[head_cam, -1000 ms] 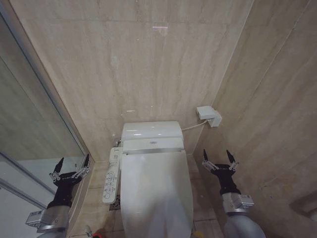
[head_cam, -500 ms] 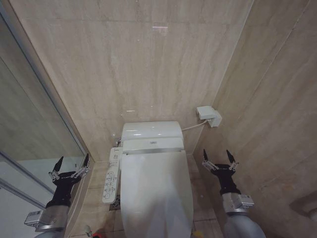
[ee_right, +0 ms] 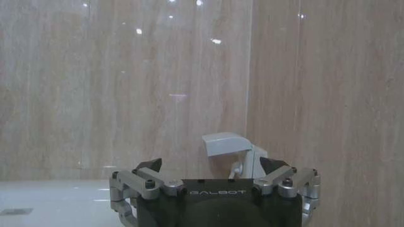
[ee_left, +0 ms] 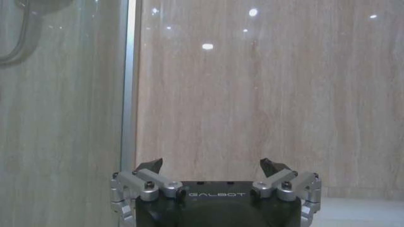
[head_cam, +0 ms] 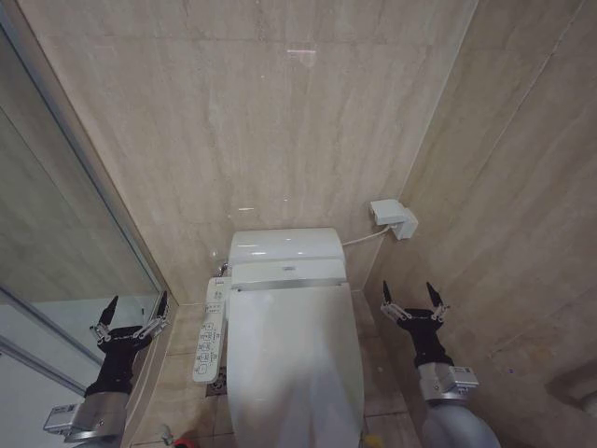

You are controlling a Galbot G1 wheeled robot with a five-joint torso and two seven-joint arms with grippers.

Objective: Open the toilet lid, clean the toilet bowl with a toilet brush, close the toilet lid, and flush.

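The smooth white plastic oval toilet lid lies shut over the toilet, between the two claws and touching neither. The left claw hangs beside the long white button-panel, fingers spread apart. The right claw, also spread, hangs off the lid's right edge, below the small white wall box.
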